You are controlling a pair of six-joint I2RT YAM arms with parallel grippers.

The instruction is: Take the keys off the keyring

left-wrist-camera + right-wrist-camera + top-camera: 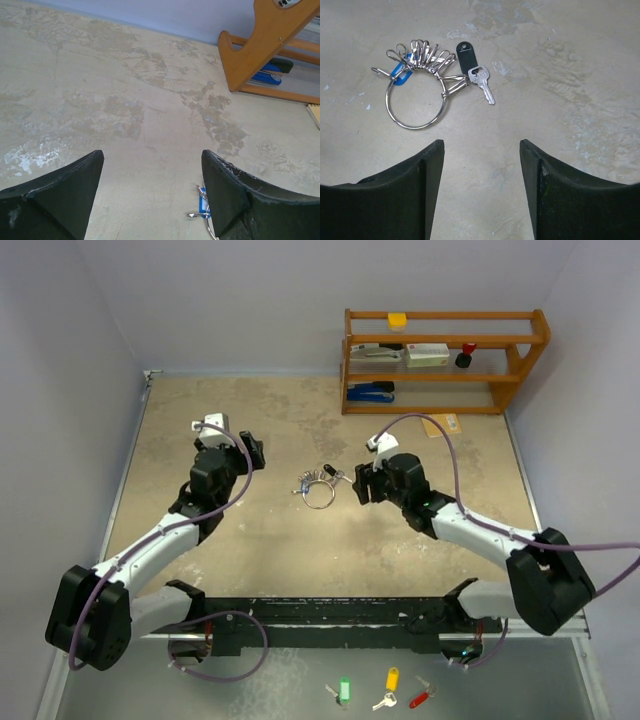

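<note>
The keyring (415, 128) lies flat on the table (260, 550) near its centre, between the two grippers and touching neither. The keys (426, 54) hang on small clips bunched along the ring's far arc: a blue-headed key (400, 73) to one side, a black-headed key (465, 53) and a plain silver key (483, 84) splayed to the other. The silver key's head bears a stamp too small to read. The right gripper (481, 146) sits low, just short of the ring, jaws well apart and holding nothing, with bare table between the fingers. The left gripper (152, 156) is likewise spread wide and empty; in the left wrist view the ring's edge and the blue head show just beside one finger (225, 195), contact not discernible. A wooden shelf (445, 377) stands at the far right corner, well apart from the ring, carrying staplers and a small box (428, 354) whose label is illegible. Walls close the table on the left, far and right sides; open surface surrounds the ring all round. Three tagged keys, green (344, 690), yellow (390, 681) and red (421, 698), lie on the near ledge behind the arm bases.
</note>
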